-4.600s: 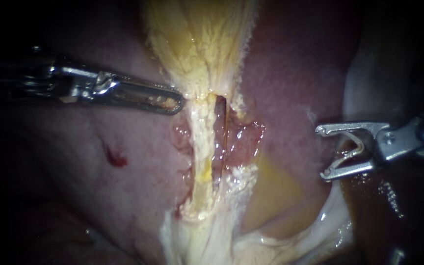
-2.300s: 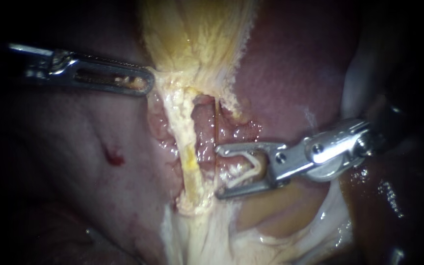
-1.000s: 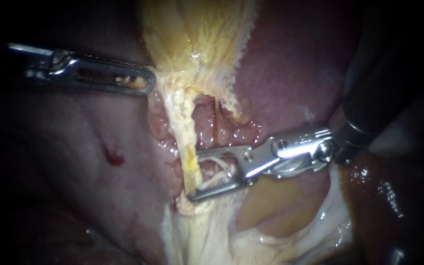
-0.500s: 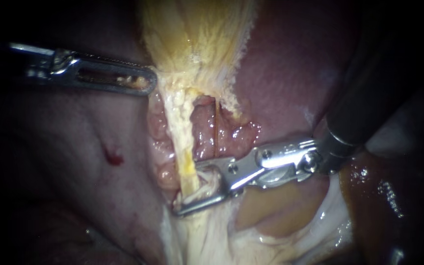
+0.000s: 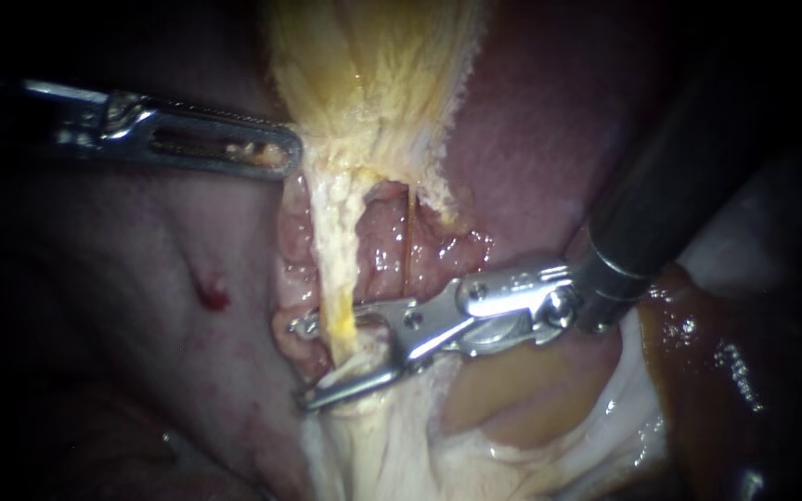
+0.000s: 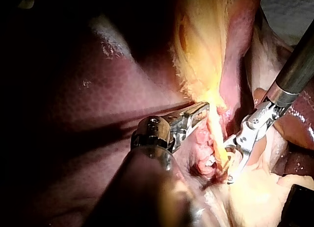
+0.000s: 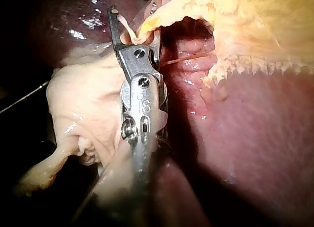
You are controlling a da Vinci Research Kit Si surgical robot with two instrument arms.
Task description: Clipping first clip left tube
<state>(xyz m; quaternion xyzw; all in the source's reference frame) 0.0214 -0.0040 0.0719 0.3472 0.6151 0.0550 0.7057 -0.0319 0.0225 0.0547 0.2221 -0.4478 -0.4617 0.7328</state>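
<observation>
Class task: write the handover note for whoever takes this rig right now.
Left instrument: claw shut on the gallbladder, holding it to one side.
Right instrument: claw open, straddling the left tube, with the clip loaded.
Done: claw set around the tube.
Left to do: close to set the clip, then back out.

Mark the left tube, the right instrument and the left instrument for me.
left tube (image 5: 334, 250): endoscope view, on its pale middle stretch.
right instrument (image 5: 301, 364): endoscope view, midway between its open jaw tips, astride the tube.
left instrument (image 5: 285, 156): endoscope view, at its jaw tips, shut on the gallbladder (image 5: 373, 83).
</observation>
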